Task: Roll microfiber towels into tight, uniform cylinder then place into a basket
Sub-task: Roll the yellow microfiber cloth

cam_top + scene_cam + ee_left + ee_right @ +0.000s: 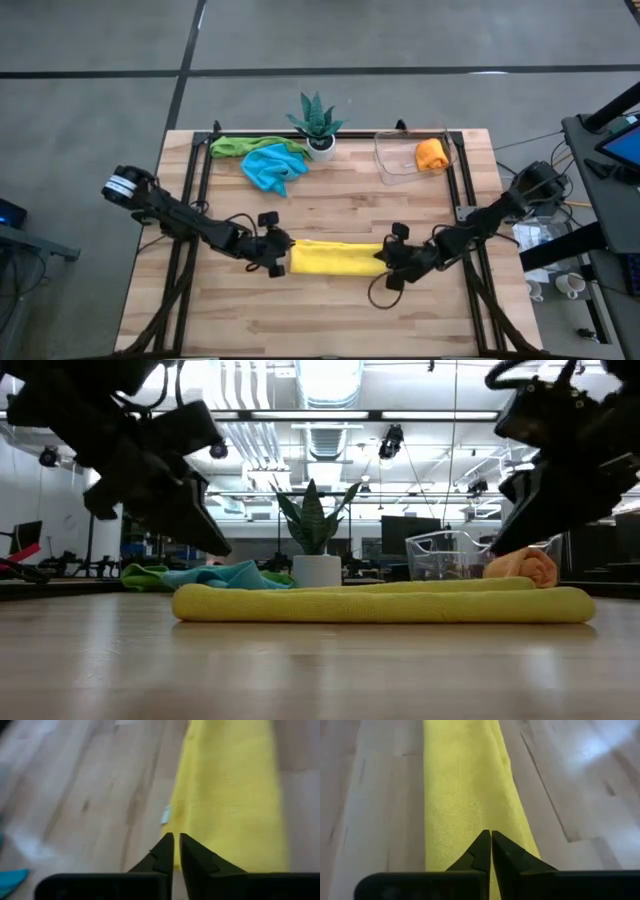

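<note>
A yellow microfiber towel (335, 257) (380, 603), folded into a long narrow strip, lies flat on the wooden table between my two grippers. My left gripper (283, 258) (176, 840) is shut and stands at the strip's left end. My right gripper (388, 262) (491, 836) is shut at the strip's right end. In the low view both grippers slant down and stand a little above the towel. The clear basket (385, 160) at the far right holds an orange towel roll (431, 153). A green towel (235, 146) and a light blue towel (275, 167) lie crumpled at the far left.
A potted spiky plant (318, 125) stands at the table's far edge between the loose towels and the basket. A dark frame rail (330, 133) runs along the far edge and down both sides. Bare wood lies between the yellow towel and the near edge.
</note>
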Controlling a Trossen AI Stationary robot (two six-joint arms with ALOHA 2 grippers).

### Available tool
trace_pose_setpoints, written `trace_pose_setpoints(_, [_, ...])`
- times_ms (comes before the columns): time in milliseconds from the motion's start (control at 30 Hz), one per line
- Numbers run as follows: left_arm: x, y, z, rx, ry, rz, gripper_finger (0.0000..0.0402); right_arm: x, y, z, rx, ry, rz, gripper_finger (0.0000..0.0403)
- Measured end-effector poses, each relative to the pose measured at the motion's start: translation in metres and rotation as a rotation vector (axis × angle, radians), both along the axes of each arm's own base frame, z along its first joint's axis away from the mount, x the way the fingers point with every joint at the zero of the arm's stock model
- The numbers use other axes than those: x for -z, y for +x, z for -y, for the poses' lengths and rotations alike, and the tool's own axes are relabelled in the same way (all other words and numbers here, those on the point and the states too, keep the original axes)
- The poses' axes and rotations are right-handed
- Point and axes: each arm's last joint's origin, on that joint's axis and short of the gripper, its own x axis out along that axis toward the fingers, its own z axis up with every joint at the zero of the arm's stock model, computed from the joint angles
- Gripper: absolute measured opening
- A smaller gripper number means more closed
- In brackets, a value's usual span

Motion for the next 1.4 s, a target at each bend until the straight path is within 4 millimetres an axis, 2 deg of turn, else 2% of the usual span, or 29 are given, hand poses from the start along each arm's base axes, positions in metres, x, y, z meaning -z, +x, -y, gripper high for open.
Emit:
trace_pose_setpoints(200, [0.008,0.006,0.001,-0.015,0.029,0.037,0.0001,0.016,-0.005,0.015,-0.021,0.117,0.032,0.0009])
trace_pose_setpoints(367, [0.012,0.010,0.002,-0.014,0.028,0.039,0.0001,0.023,-0.008,0.020,0.002,0.122,0.007,0.0008])
trace_pose_setpoints(600, [0.022,0.022,0.005,0.099,0.034,0.062,0.0000,0.030,-0.011,0.022,0.038,0.128,-0.034,0.0008])
trace_pose_setpoints(833, [0.039,0.029,-0.003,0.112,0.048,0.006,0.0000,0.037,-0.010,0.022,0.049,0.121,-0.055,0.0008])
trace_pose_setpoints(1067, [0.035,0.033,-0.009,0.036,0.113,0.060,0.0000,0.047,-0.008,0.023,0.120,0.143,-0.074,0.0008])
trace_pose_setpoints(1233, [0.040,0.033,-0.017,-0.041,0.196,0.040,0.0000,0.045,-0.008,0.023,0.125,0.145,-0.071,0.0008])
trace_pose_setpoints(1300, [0.036,0.032,-0.017,-0.040,0.219,0.043,0.0000,0.044,-0.008,0.023,0.121,0.142,-0.067,0.0008])
trace_pose_setpoints(1400, [0.020,0.028,-0.009,0.020,0.183,0.093,0.0000,0.043,-0.008,0.023,0.117,0.131,-0.068,0.0008])
